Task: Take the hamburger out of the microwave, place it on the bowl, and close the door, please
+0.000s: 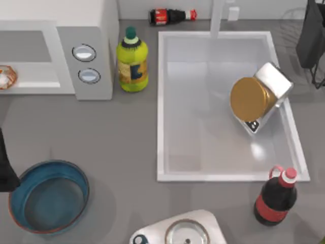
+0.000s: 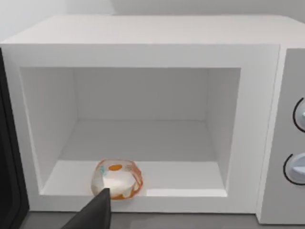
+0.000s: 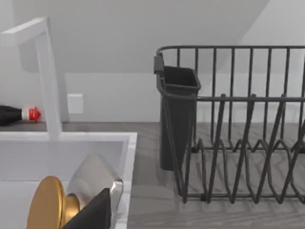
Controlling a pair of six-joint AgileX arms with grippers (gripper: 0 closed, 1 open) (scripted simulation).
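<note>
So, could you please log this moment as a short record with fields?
hamburger: at the front edge of the microwave cavity floor
door: open, its dark edge at the cavity's side
bowl: empty, on the table's left front
left gripper: just before the hamburger, not holding it
right arm: parked at the far right

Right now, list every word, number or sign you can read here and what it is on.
No text reads legibly.
yellow-green bottle: blue-and-yellow label, too blurred to read.
lying cola bottle: red label with white marks, unreadable.
standing cola bottle: red label, no legible text.
microwave: two knobs, no readable markings.
</note>
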